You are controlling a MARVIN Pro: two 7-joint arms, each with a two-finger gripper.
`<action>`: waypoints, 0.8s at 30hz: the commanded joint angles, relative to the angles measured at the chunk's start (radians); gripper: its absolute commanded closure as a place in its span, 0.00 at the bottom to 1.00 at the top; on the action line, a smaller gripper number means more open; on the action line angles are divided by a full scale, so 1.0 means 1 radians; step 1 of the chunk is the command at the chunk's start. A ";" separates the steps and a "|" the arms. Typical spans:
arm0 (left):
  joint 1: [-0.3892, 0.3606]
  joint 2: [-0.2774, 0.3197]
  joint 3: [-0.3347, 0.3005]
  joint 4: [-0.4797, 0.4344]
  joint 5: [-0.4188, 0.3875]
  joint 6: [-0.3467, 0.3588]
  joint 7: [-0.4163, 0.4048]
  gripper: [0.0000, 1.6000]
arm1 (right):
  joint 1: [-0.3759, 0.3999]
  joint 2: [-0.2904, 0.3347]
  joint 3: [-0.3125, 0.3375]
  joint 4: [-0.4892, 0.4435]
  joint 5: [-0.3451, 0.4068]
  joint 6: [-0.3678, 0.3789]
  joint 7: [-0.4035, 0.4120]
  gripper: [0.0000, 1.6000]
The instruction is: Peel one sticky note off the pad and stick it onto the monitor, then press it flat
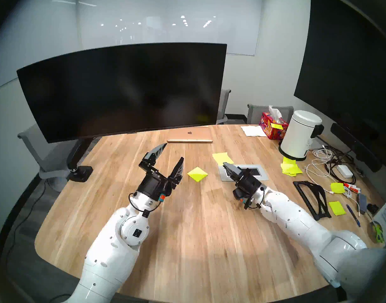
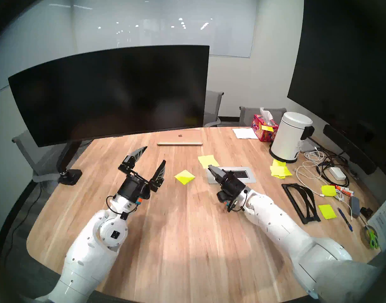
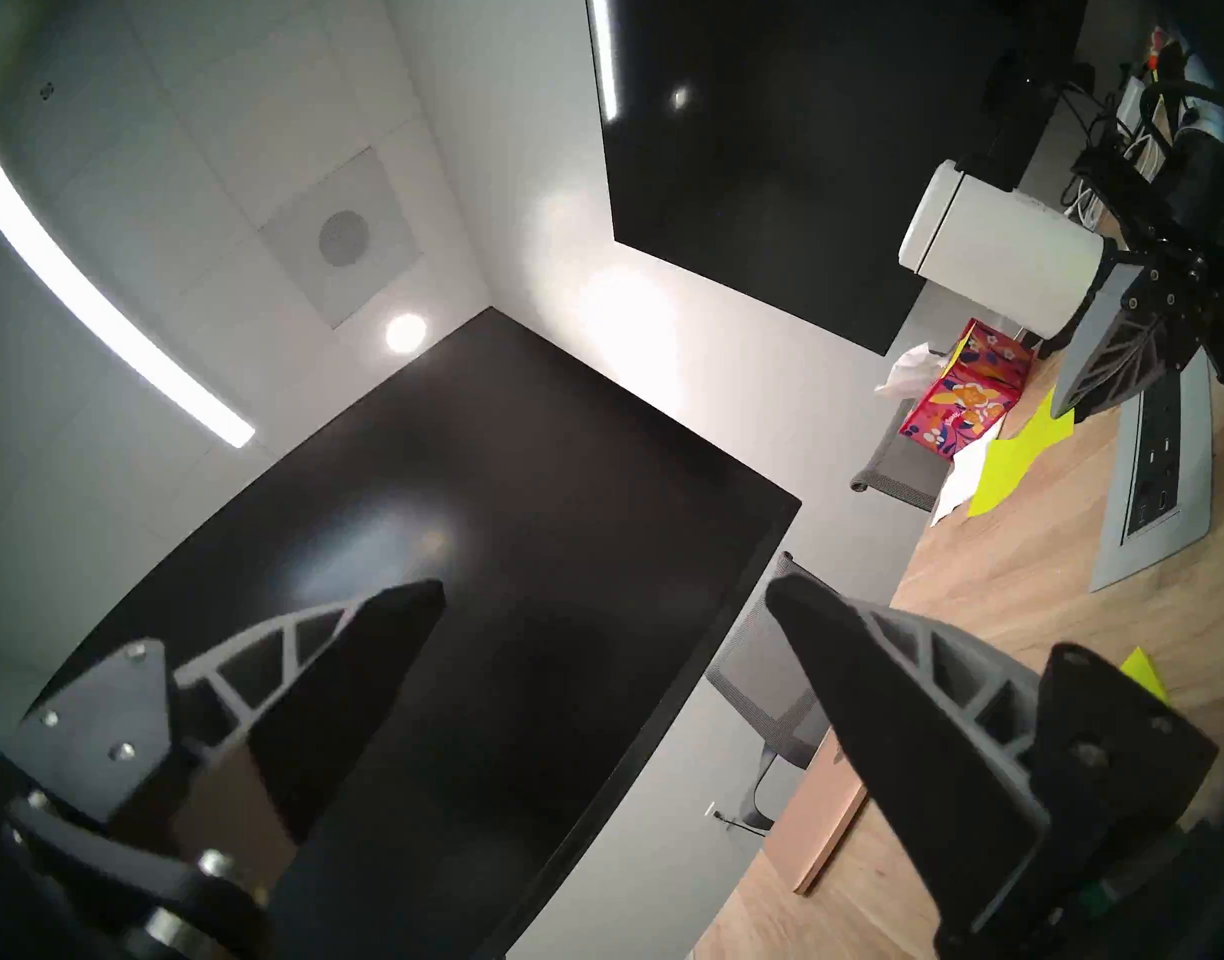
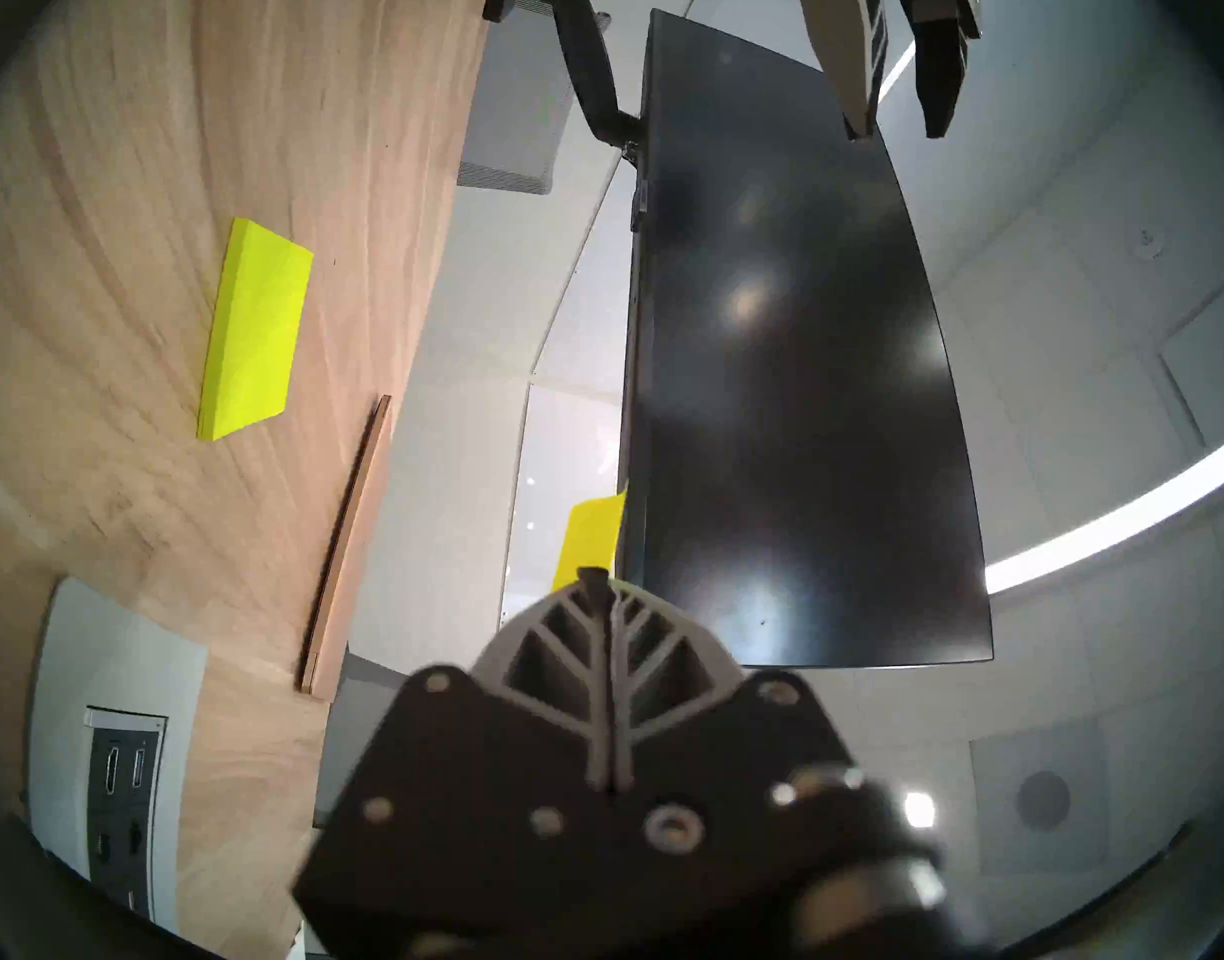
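From the head, the left gripper point(image 1: 172, 151) hangs above the wooden table point(image 1: 187, 230) with its jaws spread wide and nothing between them, in front of the lower edge of the monitor point(image 1: 122, 90). The pad point(image 1: 197, 174) lies flat on the table just to the right of that gripper, between the two arms. The right gripper point(image 1: 226, 164) has its fingers pressed together, its tip over the near edge of a loose yellow sheet point(image 1: 222, 157) beside the grey socket plate point(image 1: 242, 173); whether that sheet is pinched or only overlapped cannot be told here.

The left wrist view shows both open fingers framing the dark monitor point(image 3: 456, 591), apart from it. The shut right gripper point(image 3: 1080, 383) appears at the right, its tip overlapping a yellow sheet point(image 3: 1011, 463).

In the right wrist view the closed gripper point(image 4: 593, 577) grips the sticky note point(image 4: 588, 536), which sticks out from its tip beside the monitor's point(image 4: 789, 383) edge. The pad point(image 4: 252, 332) lies on the table, well apart from it.
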 commanded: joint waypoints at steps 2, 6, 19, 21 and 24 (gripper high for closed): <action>-0.007 -0.008 0.002 -0.028 -0.006 -0.007 0.009 0.00 | 0.007 0.007 0.009 -0.070 -0.021 0.047 -0.023 1.00; -0.007 -0.009 0.002 -0.028 -0.006 -0.007 0.008 0.00 | 0.003 0.003 0.022 -0.086 -0.022 0.068 0.000 1.00; -0.008 -0.009 0.001 -0.026 -0.007 -0.010 0.007 0.00 | 0.099 -0.065 0.053 0.039 -0.017 0.074 0.036 1.00; -0.008 -0.009 0.001 -0.026 -0.008 -0.011 0.007 0.00 | 0.119 -0.075 0.058 0.063 -0.016 0.072 0.044 1.00; -0.008 -0.009 0.001 -0.025 -0.008 -0.011 0.007 0.00 | 0.145 -0.086 0.065 0.089 -0.014 0.066 0.058 1.00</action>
